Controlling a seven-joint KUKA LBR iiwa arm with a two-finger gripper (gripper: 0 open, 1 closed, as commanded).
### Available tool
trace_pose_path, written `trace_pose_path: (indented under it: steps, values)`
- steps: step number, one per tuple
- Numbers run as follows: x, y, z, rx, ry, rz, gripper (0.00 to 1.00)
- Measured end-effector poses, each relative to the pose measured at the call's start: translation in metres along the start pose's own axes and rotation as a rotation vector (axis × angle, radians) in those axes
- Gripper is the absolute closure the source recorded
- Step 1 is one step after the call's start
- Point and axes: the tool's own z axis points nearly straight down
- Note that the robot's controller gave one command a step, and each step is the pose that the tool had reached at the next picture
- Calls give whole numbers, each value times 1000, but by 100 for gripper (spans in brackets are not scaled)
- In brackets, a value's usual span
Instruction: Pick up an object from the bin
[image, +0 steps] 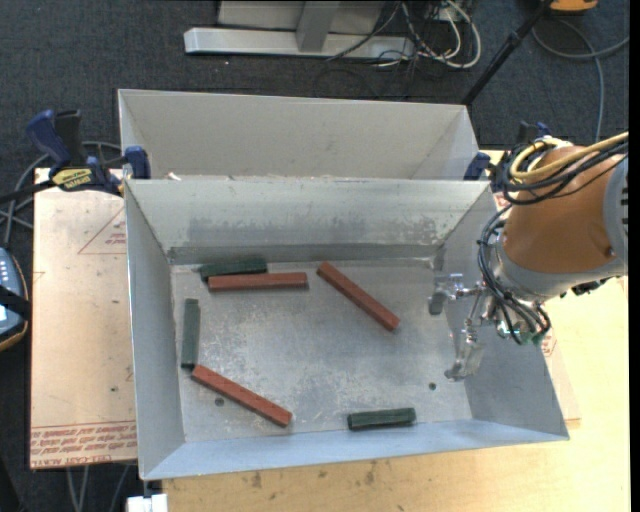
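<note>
My gripper (461, 352) hangs low at the bin's right side, close to the right wall and just above the floor, with nothing seen in it. The nearest loose things are a red-brown bar (358, 296) lying diagonally to its left, in the middle back of the bin, and a short dark green bar (381, 420) lying flat near the front wall, left of and below the gripper. Both lie apart from the gripper.
At the back left, a dark green bar (233, 268) lies next to a red-brown bar (257, 282). A grey-green bar (189, 333) lies along the left wall, and another red-brown bar (241, 395) lies slanted at the front left. The orange-covered arm reaches over the right rim.
</note>
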Motion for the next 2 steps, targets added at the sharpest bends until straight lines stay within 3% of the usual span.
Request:
trace_pose_path:
  steps: [1, 2]
  values:
    - [-41, 38, 53, -2, -6, 31, 0]
    - [-119, 57, 95, 1, -9, -185, 0]
